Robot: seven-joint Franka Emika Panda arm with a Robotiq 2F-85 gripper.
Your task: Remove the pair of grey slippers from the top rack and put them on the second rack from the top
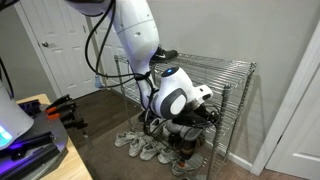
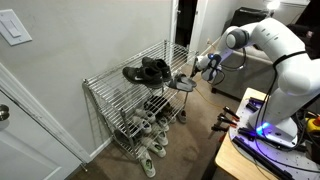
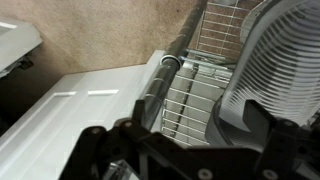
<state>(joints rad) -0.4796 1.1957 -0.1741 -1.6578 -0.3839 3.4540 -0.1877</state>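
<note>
Shelving of chrome wire stands against the wall, and the robot arm [image 2: 275,45] reaches to its open end. In an exterior view, a grey slipper [image 2: 183,85] with a dark strap sits just past that end of the shelf, below the top rack [image 2: 110,79] and about level with the second rack [image 2: 112,106]. Whether it touches that tier cannot be made out. The end effector [image 2: 207,68] hovers just above and beside it. The fingers are too small there to read, but they are open, not clenched on the slipper.

A pair of black shoes [image 2: 148,70] lies on the top rack, near its middle. White sneakers [image 2: 145,150] crowd the floor at the foot of the shelf.

In an exterior view from the opposite side, the white arm [image 1: 135,35] blocks much of the shelf. The end effector [image 1: 198,110] is low beside the front post, under the top rack [image 1: 215,65], with something dark at its tip. The sneakers [image 1: 140,146] lie on the floor below.

In the wrist view, the slipper's ribbed pale sole [image 3: 275,60] fills the right side, close to the camera. A wire grid [image 3: 185,105] and a shelf post [image 3: 165,66] lie beside it. The end effector [image 3: 185,152] is a dark blur along the bottom edge.
</note>
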